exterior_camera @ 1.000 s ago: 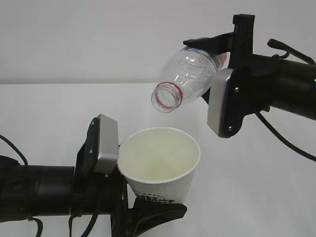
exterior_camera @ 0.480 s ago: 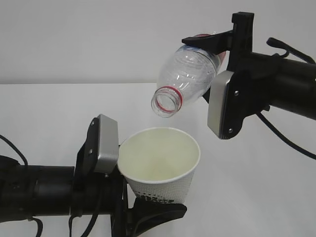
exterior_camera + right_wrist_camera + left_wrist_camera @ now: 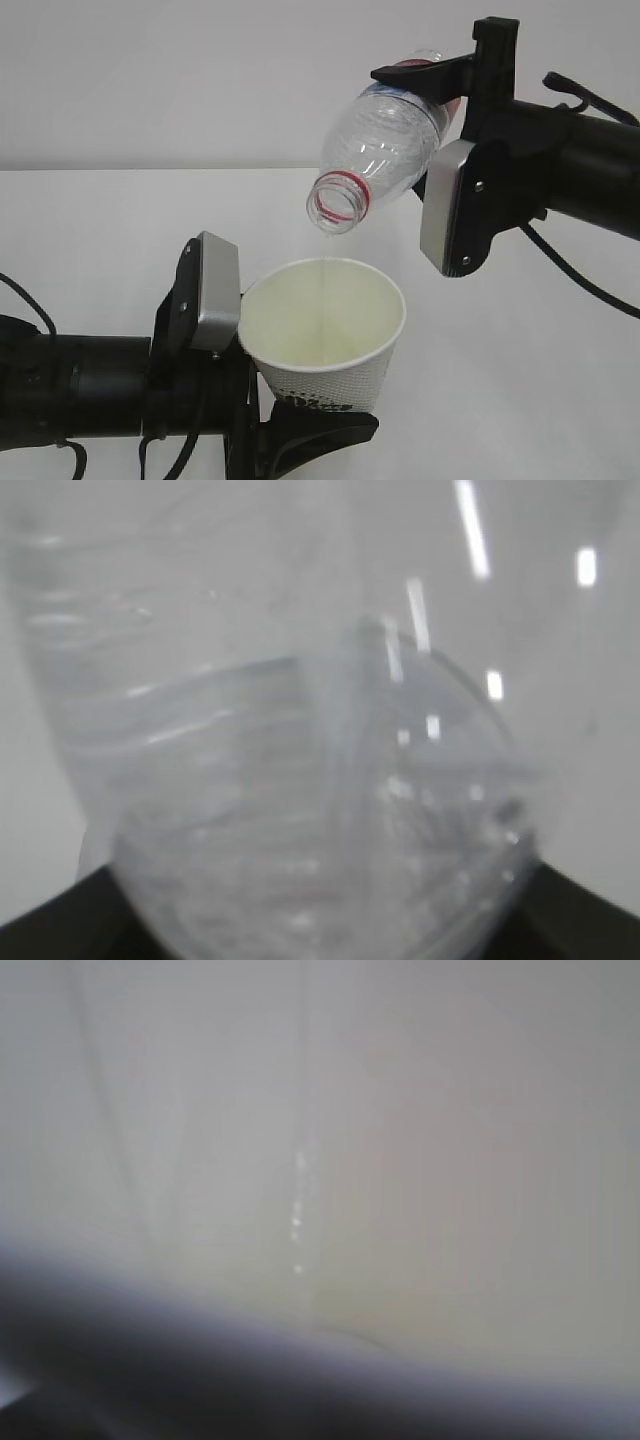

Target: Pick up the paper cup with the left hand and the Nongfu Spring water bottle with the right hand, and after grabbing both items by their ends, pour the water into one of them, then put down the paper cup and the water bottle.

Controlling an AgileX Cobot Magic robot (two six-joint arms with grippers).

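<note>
Directly below the right gripper (image 3: 455, 100), clamped on the clear plastic bottle (image 3: 385, 140) tilted mouth-down, sits the white paper cup (image 3: 325, 330), gripped by the left gripper (image 3: 265, 400).

One small white tapered paper cup (image 3: 325, 335) with a dark printed band near its base, and one clear plastic bottle (image 3: 385, 150) with a red neck ring. One thin clear stream of water (image 3: 324, 290) between them. Two black robot arms, one per side, so two grippers: the left gripper (image 3: 265, 405) and the right gripper (image 3: 440, 130). One white table (image 3: 100, 220).
</note>
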